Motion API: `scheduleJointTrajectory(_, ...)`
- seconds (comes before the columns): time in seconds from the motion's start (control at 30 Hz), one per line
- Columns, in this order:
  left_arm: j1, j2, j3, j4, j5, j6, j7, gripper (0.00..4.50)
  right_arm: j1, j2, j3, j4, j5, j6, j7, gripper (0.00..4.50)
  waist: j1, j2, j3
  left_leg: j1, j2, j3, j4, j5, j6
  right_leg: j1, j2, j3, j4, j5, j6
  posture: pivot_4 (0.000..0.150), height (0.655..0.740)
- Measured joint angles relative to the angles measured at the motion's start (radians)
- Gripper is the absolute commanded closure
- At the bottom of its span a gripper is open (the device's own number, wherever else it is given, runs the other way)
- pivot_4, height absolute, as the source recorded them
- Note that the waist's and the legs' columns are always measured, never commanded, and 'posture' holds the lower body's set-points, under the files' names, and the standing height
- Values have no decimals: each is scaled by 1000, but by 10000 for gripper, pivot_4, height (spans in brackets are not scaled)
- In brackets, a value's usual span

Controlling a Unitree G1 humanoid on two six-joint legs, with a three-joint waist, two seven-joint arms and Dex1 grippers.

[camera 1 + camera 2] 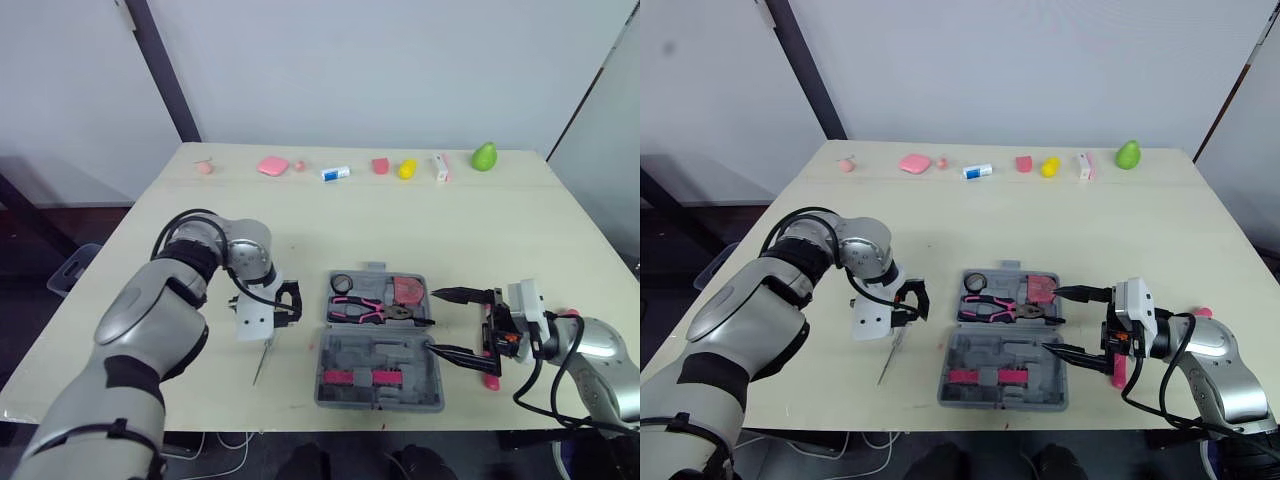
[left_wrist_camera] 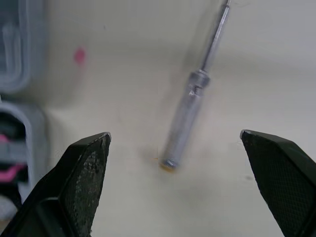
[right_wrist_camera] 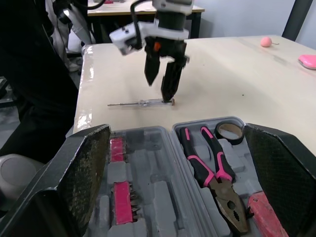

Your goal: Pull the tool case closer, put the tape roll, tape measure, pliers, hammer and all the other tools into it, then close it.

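While the grey plastic tool case (image 1: 330,398) lies open, both halves flat, near the front middle of the beige table (image 1: 450,220), the left arm is bent at the elbow. Its forearm curls inward and its wrist is turned down. The left claw (image 1: 288,305) points straight at the tabletop just left of the case, fingers spread wide and gripping nothing. Right beneath it lies the clear-handled screwdriver (image 2: 186,116), flat on the table. The butt of its handle sits between the two open fingertips, and its thin metal shaft runs away towards the front edge.

Over on the other side, the right arm comes in from the right with the forearm well above the table surface. The right claw (image 1: 432,320) is level and aimed across at the case's right edge. It is open too: one black finger reaches by the far half, the other by the near half, and nothing is held.

Inside the far half sit the pink-and-black-handled pliers (image 1: 365,312), and the black tape roll (image 1: 342,283) occupies the far left corner. A pink strip of bits (image 1: 360,377) rests in the near half. A pink handle (image 1: 490,378) lies on the table under the right wrist, partly hidden.
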Motion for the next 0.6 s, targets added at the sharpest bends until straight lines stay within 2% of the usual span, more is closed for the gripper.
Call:
scheduleJointTrajectory(0.27,5,-6,-89,7,193,-54,238,219,13,0,0,-24,-5,0,-25,0,6,-1,0,0,0,0,0,0,0,0,-1,0,1,0,0,1500,7400)
scheduleJointTrajectory(0.4,6,-3,-104,3,236,-56,318,12151,20,0,0,-32,-7,0,-34,0,6,-1,0,0,0,0,0,0,0,0,-1,-1,1,0,0,1500,7400)
scheduleJointTrajectory(0.43,7,2,-104,-4,247,-56,340,17985,21,0,0,-32,-9,0,-36,0,6,-1,0,0,0,0,0,0,0,0,-1,-1,1,0,0,1500,7400)
scheduleJointTrajectory(0.47,8,5,-105,-10,259,-56,360,21171,22,0,0,-32,-10,0,-37,0,6,-1,0,0,0,0,0,0,0,0,-1,-1,1,0,0,1500,7400)
scheduleJointTrajectory(0.57,22,13,-107,-37,264,-67,387,35966,21,0,0,-32,-13,0,-40,0,6,-1,0,0,0,1,0,0,0,0,-1,0,1,0,0,1500,7400)
scheduleJointTrajectory(0.6,29,16,-115,-50,265,-82,389,39172,19,0,0,-32,-13,0,-40,0,6,-1,0,0,0,1,0,0,0,0,-1,0,1,0,0,1500,7400)
